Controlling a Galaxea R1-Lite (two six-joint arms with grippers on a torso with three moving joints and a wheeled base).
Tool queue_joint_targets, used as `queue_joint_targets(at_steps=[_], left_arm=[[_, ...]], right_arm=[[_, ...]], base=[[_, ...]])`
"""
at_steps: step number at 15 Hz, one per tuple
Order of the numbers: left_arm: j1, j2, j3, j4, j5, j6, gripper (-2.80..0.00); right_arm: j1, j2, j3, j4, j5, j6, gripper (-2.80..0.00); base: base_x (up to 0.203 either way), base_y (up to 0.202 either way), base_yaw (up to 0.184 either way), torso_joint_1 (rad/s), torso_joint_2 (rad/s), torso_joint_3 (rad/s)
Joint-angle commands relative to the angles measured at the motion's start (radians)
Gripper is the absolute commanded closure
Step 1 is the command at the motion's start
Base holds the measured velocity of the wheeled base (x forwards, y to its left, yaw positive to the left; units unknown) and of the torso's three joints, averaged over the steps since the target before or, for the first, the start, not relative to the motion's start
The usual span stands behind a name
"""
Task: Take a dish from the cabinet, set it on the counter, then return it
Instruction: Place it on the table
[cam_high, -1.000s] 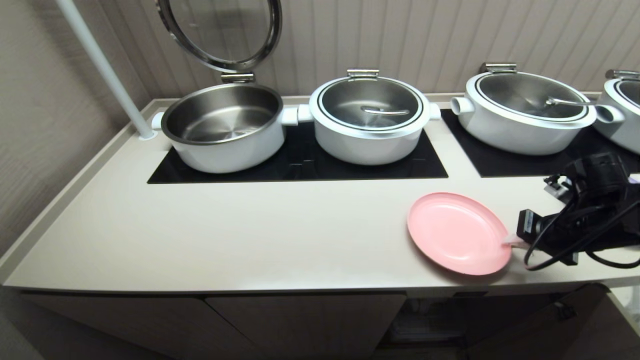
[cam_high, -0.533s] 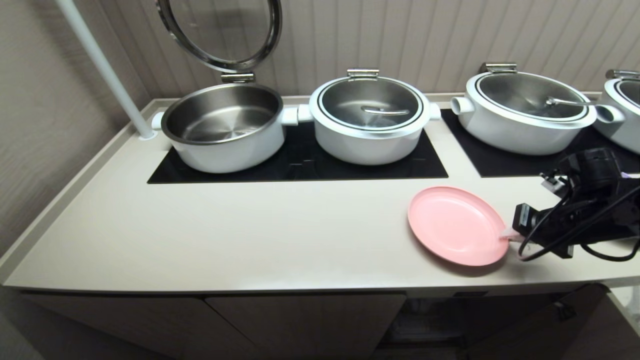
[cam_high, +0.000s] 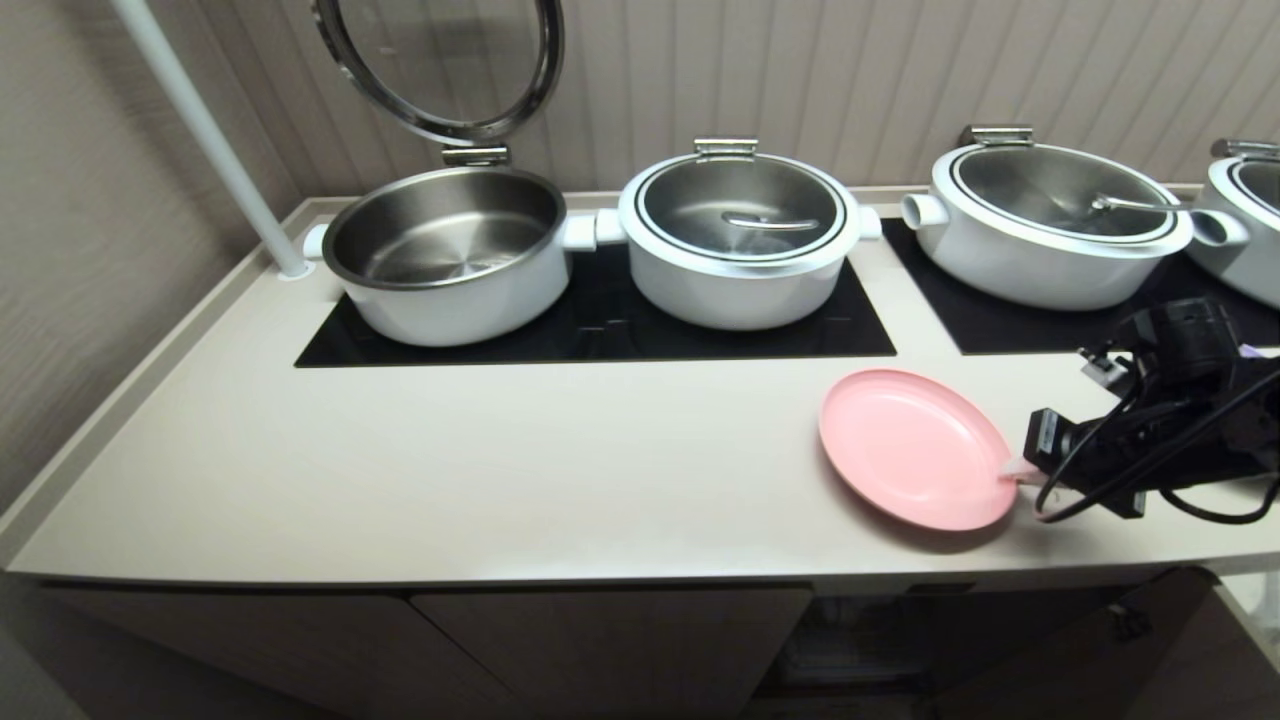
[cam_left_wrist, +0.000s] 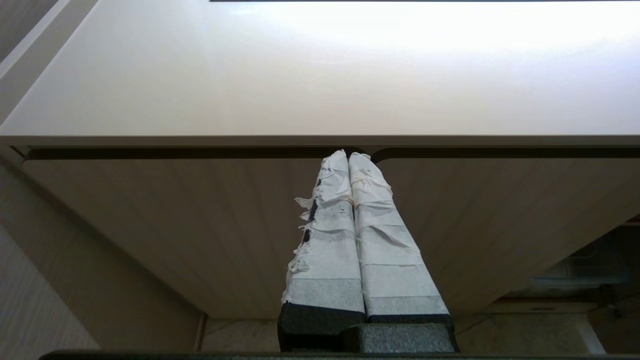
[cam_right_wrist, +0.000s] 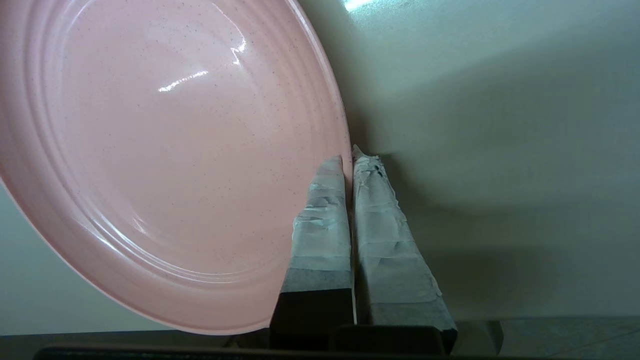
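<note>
Your right gripper (cam_right_wrist: 350, 160) is clenched on the rim of the dish (cam_high: 915, 447), fingers pinching its right edge. The dish is tilted just above the counter (cam_high: 500, 470), in front of the cooktop panel (cam_high: 600, 330) bearing two pots.

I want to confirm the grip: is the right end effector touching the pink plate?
Touching. The right wrist view shows the right end effector shut on the rim of the pink plate, one finger on each side.
</note>
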Motion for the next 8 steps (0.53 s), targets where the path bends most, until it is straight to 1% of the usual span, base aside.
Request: queue_joint_targets(at_steps=[1,8], left_arm=[[0.000,0.000,0.000,0.000,0.000,0.000,0.00],[0.000,0.000,0.000,0.000,0.000,0.000,0.00]], right_arm=[[0.000,-0.001,-0.001,0.000,0.002,0.002,0.00],[0.000,-0.004,-0.003,0.000,-0.002,0.002,0.00]], base=[[0.000,0.000,0.000,0.000,0.00,0.000],[0.000,0.000,0.000,0.000,0.00,0.000]])
